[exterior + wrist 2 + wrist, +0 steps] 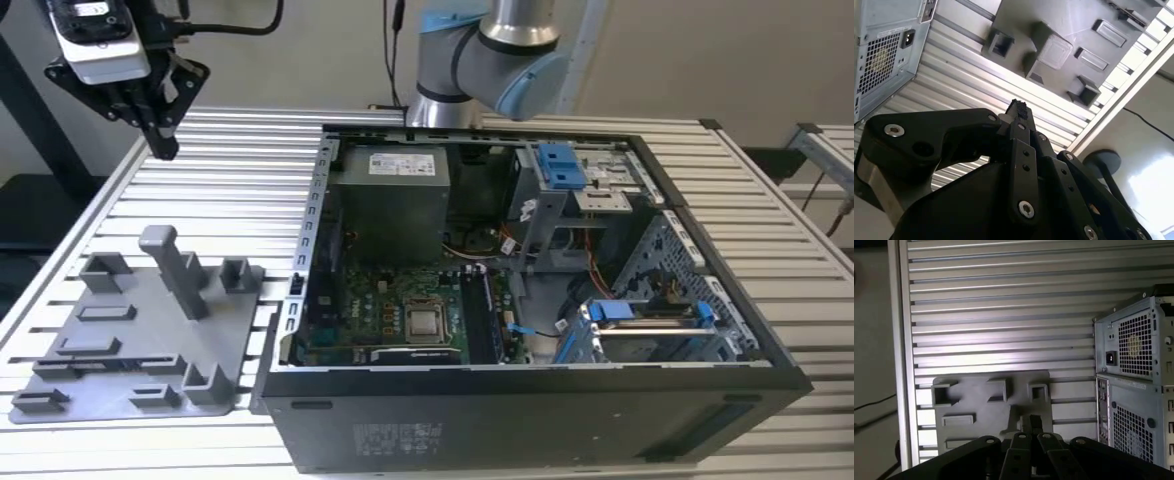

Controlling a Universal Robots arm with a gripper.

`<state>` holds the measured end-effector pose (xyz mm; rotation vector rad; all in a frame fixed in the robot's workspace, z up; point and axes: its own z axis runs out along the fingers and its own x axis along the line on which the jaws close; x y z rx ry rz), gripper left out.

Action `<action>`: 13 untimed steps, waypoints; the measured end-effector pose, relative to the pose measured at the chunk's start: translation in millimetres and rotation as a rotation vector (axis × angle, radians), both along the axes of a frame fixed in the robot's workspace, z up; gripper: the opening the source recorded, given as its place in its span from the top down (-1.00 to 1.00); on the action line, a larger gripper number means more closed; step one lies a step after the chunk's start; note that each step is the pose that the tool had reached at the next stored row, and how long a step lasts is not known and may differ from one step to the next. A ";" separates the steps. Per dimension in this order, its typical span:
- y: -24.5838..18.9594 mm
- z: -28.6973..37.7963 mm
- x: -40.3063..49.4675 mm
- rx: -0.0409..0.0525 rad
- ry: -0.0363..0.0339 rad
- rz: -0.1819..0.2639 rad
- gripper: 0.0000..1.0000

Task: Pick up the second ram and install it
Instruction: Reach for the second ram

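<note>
Close up, my gripper (1017, 107) is pinched together with nothing in it, high above the table (240, 165) near the fixture plate (989, 415) — the second ram (475, 318), I think, stands slotted inside the case (534, 405).

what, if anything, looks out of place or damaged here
Nothing stands out. The open computer case lies flat on the slatted table, the grey fixture plate sits flat beside it, and the gripper hangs above the table, touching neither.
</note>
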<state>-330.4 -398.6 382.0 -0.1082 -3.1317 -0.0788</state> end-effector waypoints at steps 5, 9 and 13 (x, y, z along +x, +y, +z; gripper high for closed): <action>0.0 -0.5 -6.6 0.0000 0.0034 0.000 0.79; 0.0 -0.6 -19.0 0.0006 0.0034 0.000 0.79; 0.0 -0.6 -36.6 0.0021 0.0035 0.000 0.79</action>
